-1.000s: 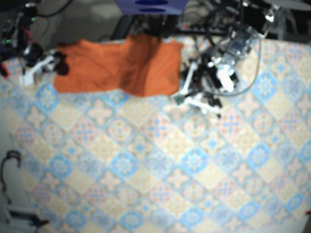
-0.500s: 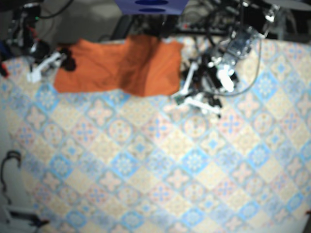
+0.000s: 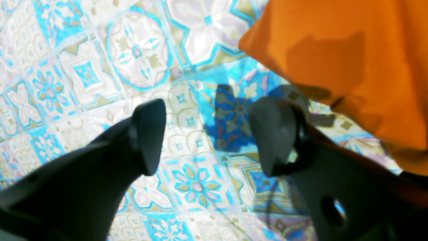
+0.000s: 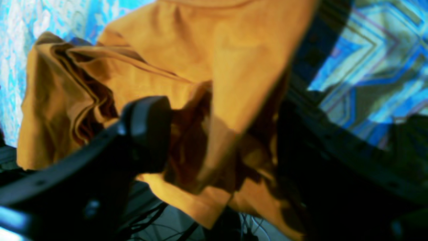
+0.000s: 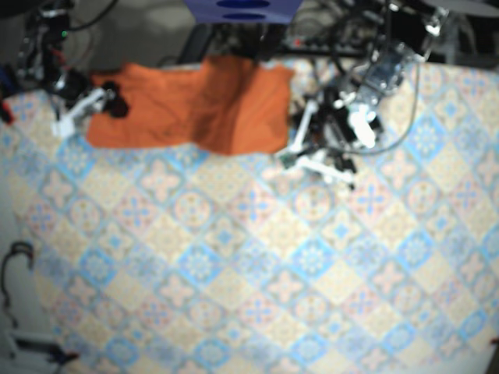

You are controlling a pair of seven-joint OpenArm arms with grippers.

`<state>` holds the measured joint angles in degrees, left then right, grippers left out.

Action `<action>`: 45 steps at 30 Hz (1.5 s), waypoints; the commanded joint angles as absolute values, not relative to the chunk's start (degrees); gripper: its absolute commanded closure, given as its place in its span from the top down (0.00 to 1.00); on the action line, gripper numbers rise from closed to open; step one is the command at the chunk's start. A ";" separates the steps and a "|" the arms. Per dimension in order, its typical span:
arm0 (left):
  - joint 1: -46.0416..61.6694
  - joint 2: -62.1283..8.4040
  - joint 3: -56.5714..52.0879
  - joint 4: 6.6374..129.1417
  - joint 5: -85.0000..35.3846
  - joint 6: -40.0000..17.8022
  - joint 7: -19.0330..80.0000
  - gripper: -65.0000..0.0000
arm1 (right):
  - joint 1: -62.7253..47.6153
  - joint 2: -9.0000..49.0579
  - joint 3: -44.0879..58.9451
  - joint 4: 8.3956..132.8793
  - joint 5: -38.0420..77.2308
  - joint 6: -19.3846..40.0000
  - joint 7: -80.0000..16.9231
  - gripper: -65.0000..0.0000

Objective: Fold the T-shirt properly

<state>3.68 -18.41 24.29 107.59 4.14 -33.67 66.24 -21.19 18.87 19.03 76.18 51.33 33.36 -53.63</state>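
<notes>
the right gripper (image 4: 220,140), spread wide around the bunched edge of the t-shirt (image 4: 200,50), should pinch every layer before lifting; the left gripper (image 3: 207,137) hangs open and empty beside the cloth.

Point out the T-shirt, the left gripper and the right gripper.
T-shirt (image 5: 195,105): base view, middle of the cloth.
Left gripper (image 3: 212,134): left wrist view, midway between its fingertips.
Right gripper (image 4: 220,140): right wrist view, midway between its fingertips, over cloth.
</notes>
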 commanded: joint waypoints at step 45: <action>3.12 -26.42 24.13 108.26 4.53 -33.45 61.23 0.64 | -19.47 19.30 -26.07 109.85 4.18 27.38 -52.70 0.00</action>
